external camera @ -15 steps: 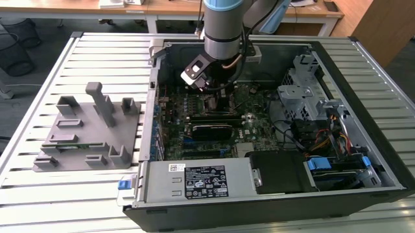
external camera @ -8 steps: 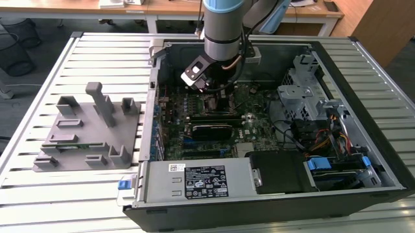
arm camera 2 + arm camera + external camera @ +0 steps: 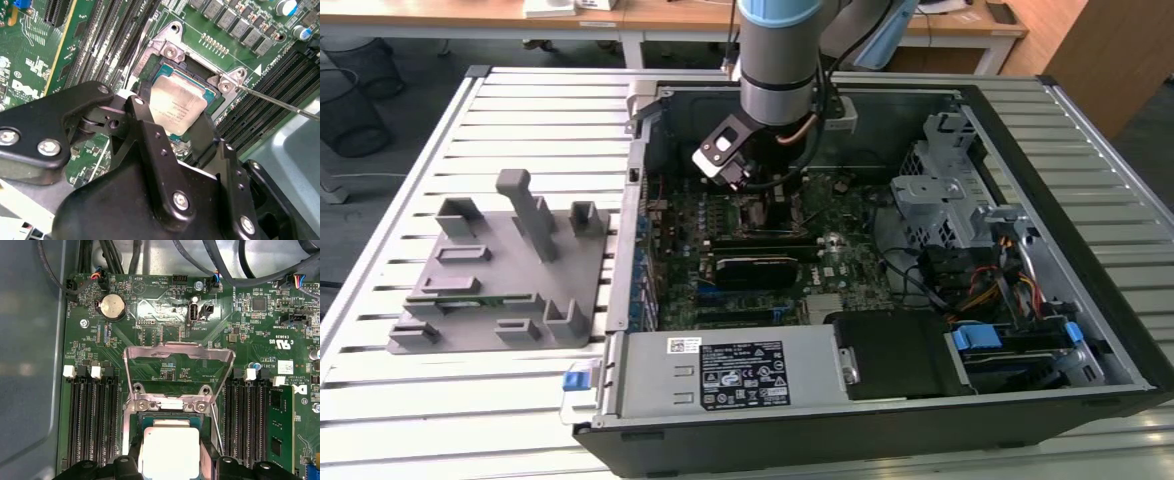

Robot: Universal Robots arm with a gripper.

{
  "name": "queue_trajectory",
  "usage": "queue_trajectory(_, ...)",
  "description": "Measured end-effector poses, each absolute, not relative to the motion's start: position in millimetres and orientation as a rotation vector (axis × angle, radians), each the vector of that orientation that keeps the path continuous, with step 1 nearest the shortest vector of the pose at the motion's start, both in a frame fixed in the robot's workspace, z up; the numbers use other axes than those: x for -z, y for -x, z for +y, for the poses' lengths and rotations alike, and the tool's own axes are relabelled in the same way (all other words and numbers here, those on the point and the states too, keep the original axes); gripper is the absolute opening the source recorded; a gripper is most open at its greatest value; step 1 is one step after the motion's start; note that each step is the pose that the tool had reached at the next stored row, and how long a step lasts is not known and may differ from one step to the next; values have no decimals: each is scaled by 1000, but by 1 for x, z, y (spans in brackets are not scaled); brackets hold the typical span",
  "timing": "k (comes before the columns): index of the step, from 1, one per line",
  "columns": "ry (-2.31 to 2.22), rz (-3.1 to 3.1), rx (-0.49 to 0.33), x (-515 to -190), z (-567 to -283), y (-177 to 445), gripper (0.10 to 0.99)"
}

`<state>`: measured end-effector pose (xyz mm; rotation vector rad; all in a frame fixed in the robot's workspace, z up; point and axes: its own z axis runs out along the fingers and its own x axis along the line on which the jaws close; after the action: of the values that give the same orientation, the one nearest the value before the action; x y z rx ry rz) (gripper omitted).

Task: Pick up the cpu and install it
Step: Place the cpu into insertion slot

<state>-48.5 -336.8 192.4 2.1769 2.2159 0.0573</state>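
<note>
A slatted metal table (image 3: 520,110) fills the foreground, with wooden desks (image 3: 654,15) and wire waste baskets (image 3: 347,100) behind it. An open computer case (image 3: 854,440) lies flat on the table.

1. Gripper. The gripper (image 3: 175,114) is inside the case, low over the processor socket. Its black fingers (image 3: 145,125) stand on opposite edges of the cpu (image 3: 179,100), clenched on it with no gap showing in either wrist view.

2. Task part. The cpu sits silver side up within the socket frame (image 3: 170,50), level with the board. A strip of its substrate shows along one edge.

3. Socket hardware. In the first wrist view the load plate (image 3: 179,349) is swung open and stands raised beyond the socket. The thin retaining lever (image 3: 280,102) angles away from one corner of the frame. Black memory slots (image 3: 95,415) run on both sides of the socket, and a green memory stick (image 3: 280,425) occupies one slot of the right-hand bank. A coin cell (image 3: 113,306) sits past the load plate.

4. Arm pose. In the exterior view the arm (image 3: 781,60) descends almost vertically from the top of the picture, wrist pointing straight down at the motherboard (image 3: 854,210).

5. Surroundings. The power supply (image 3: 734,370) lies at the near end of the case and the drive cage (image 3: 941,170) is toward the exterior view's right. A grey plastic fixture (image 3: 507,270) stands on the table at the exterior view's left, well apart from the gripper.
</note>
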Motion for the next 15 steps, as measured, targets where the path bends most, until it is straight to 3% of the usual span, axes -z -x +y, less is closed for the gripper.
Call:
queue_trajectory(1,-2177,2216,-57,-192,-337,49,545)
queue_trajectory(2,-2177,2216,-57,-192,-337,49,612)
queue_trajectory(12,-2177,2216,-56,-204,-337,49,612)
queue_trajectory(15,-2177,2216,-56,-207,-337,49,533)
